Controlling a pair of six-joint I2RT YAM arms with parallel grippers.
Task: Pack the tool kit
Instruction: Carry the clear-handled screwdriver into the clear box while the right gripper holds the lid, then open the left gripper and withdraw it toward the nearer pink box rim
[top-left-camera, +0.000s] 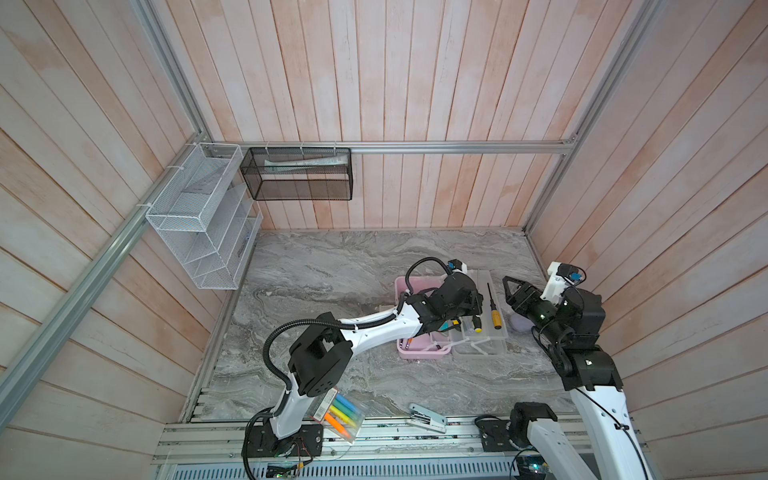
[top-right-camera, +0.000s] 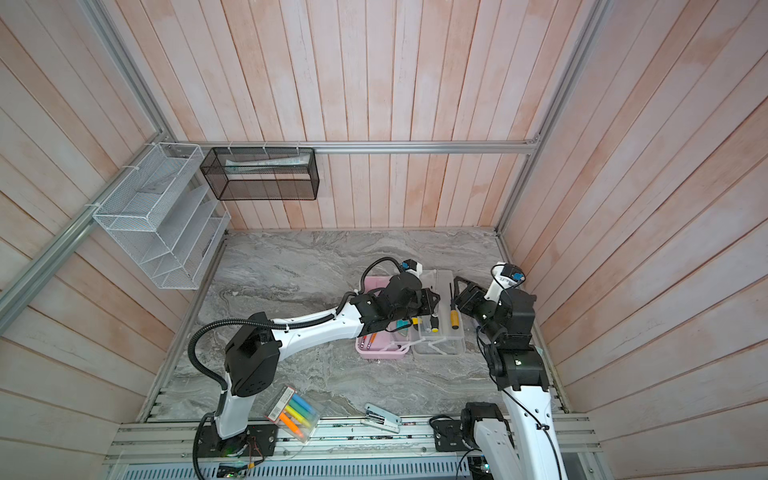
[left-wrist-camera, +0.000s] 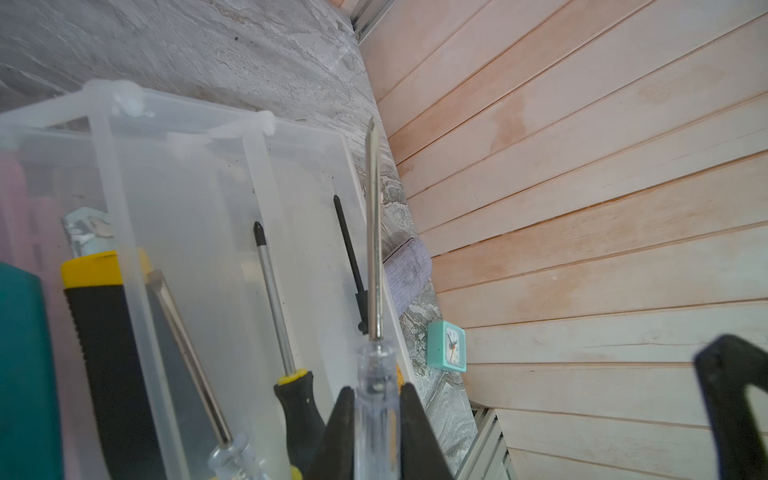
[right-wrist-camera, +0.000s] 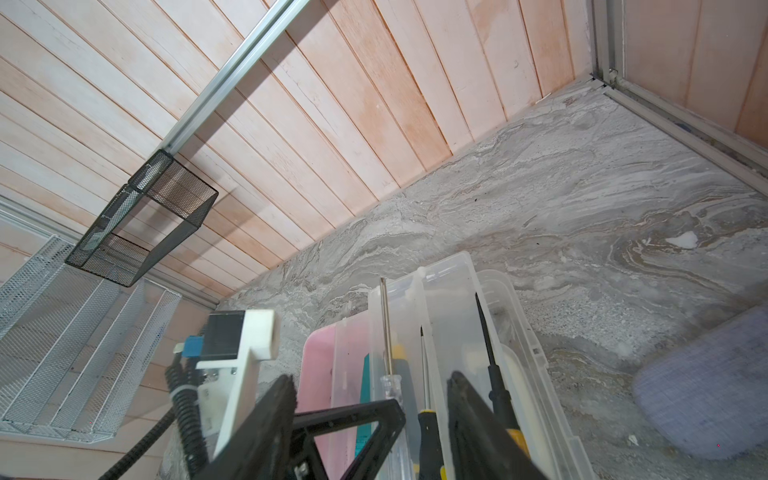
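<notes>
The tool kit's pink box (top-left-camera: 419, 353) lies open mid-table, with its clear tray (top-left-camera: 482, 347) beside it on the right. My left gripper (left-wrist-camera: 376, 390) is shut on a clear-handled screwdriver (left-wrist-camera: 374, 249), holding it just above the tray, shaft pointing to the back wall. In the tray lie a black-and-yellow screwdriver (left-wrist-camera: 297, 399), a yellow-handled screwdriver (top-left-camera: 496, 316) and another clear-handled one (left-wrist-camera: 187, 353). A yellow-and-black utility knife (left-wrist-camera: 99, 324) and a teal one (left-wrist-camera: 20, 353) sit toward the pink side. My right gripper (top-left-camera: 513, 291) hangs open, holding nothing, just right of the tray.
A lilac-grey pouch (right-wrist-camera: 706, 382) and a small teal clock (left-wrist-camera: 446, 345) lie by the right wall. A pack of highlighters (top-left-camera: 338, 415) and a white stapler (top-left-camera: 428, 417) rest at the front edge. A white mesh rack (top-left-camera: 199, 216) and a black mesh basket (top-left-camera: 299, 174) hang at back left.
</notes>
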